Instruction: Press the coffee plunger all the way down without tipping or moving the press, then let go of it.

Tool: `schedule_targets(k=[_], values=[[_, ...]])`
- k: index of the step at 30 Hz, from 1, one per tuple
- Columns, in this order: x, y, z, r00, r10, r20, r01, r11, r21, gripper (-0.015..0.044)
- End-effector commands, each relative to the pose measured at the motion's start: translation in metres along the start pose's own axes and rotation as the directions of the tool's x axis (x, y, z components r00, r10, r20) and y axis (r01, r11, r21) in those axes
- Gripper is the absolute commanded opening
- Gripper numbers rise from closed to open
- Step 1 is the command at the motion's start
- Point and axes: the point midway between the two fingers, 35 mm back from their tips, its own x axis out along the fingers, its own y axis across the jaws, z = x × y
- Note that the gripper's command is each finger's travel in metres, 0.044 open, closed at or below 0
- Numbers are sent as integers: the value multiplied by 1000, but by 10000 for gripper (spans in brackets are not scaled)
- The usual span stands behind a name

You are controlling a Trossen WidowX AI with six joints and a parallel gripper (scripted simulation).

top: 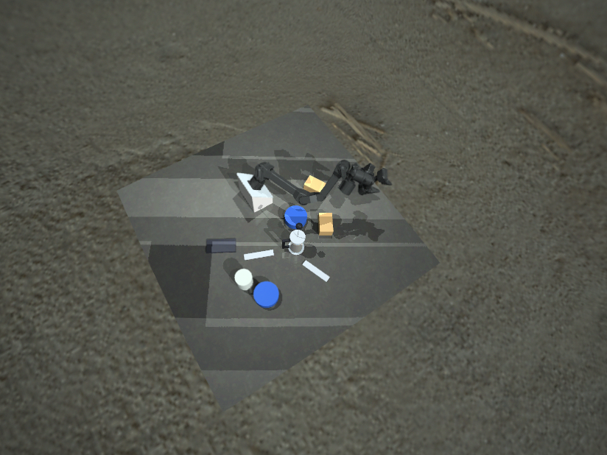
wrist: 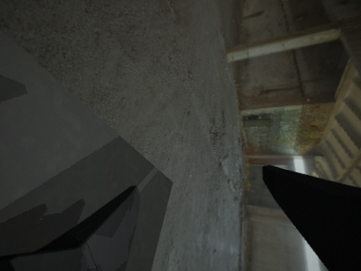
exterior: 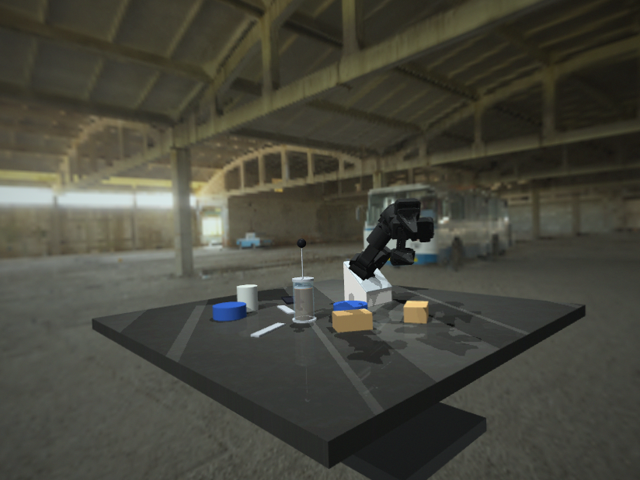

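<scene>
The coffee press stands upright on the table, a clear cylinder with brown contents and a pale lid. Its black ball knob stands high above the lid on a thin rod, so the plunger is up. A dark handle sticks out on the left in the top view. My gripper is open and empty. It is raised well away from the press, near the table's right edge in the top view. The press is not in the wrist view.
A blue disc and orange blocks lie near the press. Two white strips, a white cylinder, another blue disc and a dark block are also there.
</scene>
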Motion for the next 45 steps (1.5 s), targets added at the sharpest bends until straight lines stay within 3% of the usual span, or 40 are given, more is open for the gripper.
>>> schedule_targets(k=[1, 6, 11, 15, 23, 34, 41, 45], values=[[0, -1, 3, 1000, -6, 4, 6, 1000, -7, 426], [-7, -23, 50, 991, -105, 77, 114, 986, -124, 440], [-33, -60, 117, 944, -268, 193, 314, 910, -269, 440], [-65, -88, 171, 870, -398, 290, 481, 814, -325, 440], [-126, -126, 224, 720, -582, 379, 693, 640, -332, 440], [-291, -188, 285, 285, -864, 416, 955, 220, -197, 440], [-409, -214, 260, -5, -969, 246, 995, -30, -98, 440], [-466, -221, 226, -125, -987, 98, 990, -131, -52, 440]])
